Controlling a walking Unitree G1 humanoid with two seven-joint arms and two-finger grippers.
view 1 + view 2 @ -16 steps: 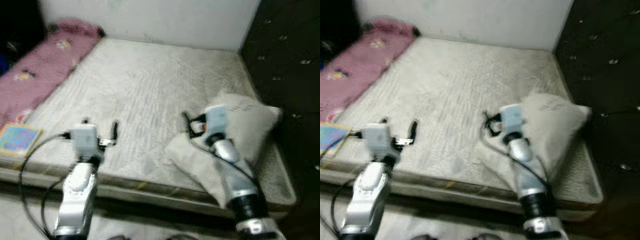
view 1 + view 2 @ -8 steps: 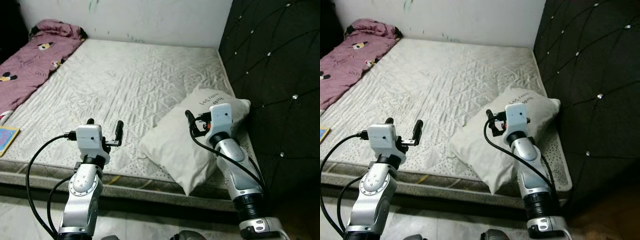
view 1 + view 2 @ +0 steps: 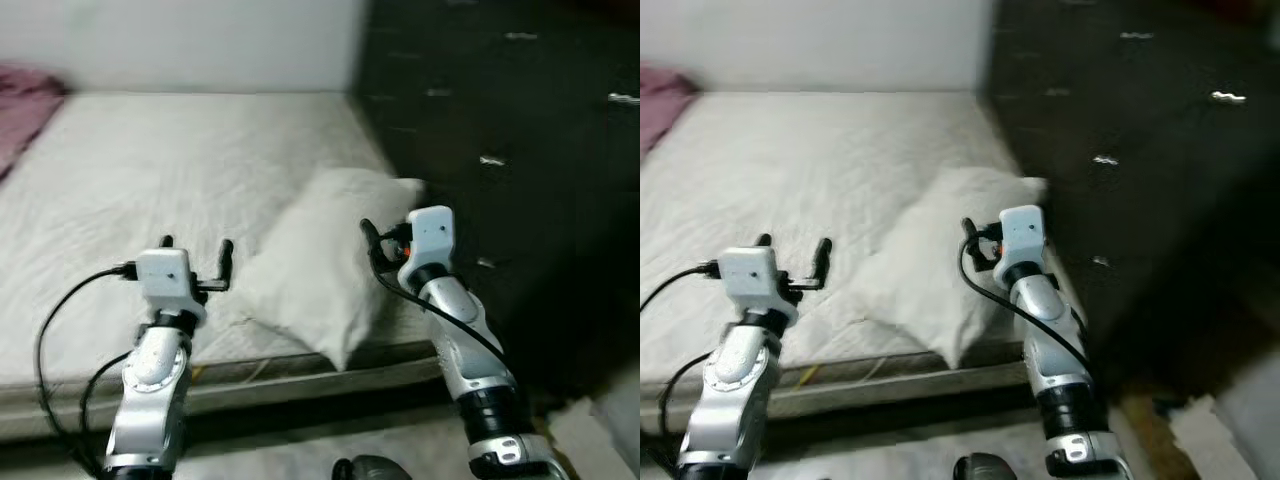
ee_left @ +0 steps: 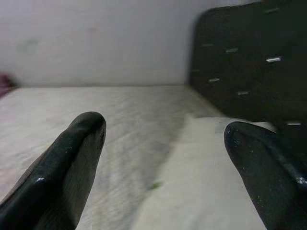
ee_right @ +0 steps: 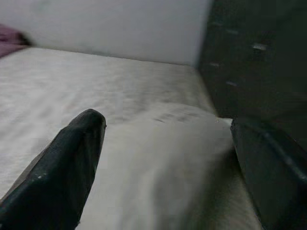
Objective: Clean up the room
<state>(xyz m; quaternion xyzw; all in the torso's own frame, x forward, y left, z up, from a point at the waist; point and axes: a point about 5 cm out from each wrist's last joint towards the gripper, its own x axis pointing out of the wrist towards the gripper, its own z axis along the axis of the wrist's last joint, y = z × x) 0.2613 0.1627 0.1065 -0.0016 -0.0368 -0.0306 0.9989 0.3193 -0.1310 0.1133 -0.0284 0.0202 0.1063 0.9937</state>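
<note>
A white pillow (image 3: 315,265) is seen lying on the bare quilted mattress (image 3: 130,190), at the near corner closest to the dark tufted headboard (image 3: 500,120), with one corner reaching past the mattress edge. The right end effector (image 3: 378,240) is held above the pillow's headboard side, its fingers spread and empty; the wide gap is made plain in the right wrist view, where the pillow (image 5: 163,163) is seen between the two black fingers (image 5: 62,167). The left end effector (image 3: 195,252) is held over the mattress just beside the pillow, likewise spread. A pink blanket (image 3: 20,110) is glimpsed at the far left. The head views are blurred.
</note>
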